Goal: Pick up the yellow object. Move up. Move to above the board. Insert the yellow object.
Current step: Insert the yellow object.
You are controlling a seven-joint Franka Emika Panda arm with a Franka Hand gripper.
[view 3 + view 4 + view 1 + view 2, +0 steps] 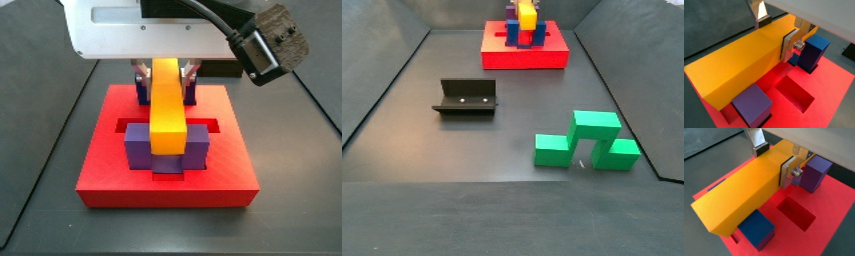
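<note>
My gripper [776, 34] is shut on the yellow object [744, 65], a long yellow-orange bar, with one silver finger on each long side. Both wrist views show this grip [775, 160] on the bar [744, 193]. The bar runs level over the red board [831, 92] between blue-purple posts [814, 52], with an open recessed slot [796, 214] beside it. In a side view the bar [166, 105] lies between the front posts [139, 150] over the board's [107, 172] middle, under the gripper [164, 76]. Whether it touches the board is hidden.
The dark fixture [466, 97] stands on the grey floor at mid left. Green blocks [583, 140] sit near the front right. The board [525, 58] is at the far end, close to the back walls.
</note>
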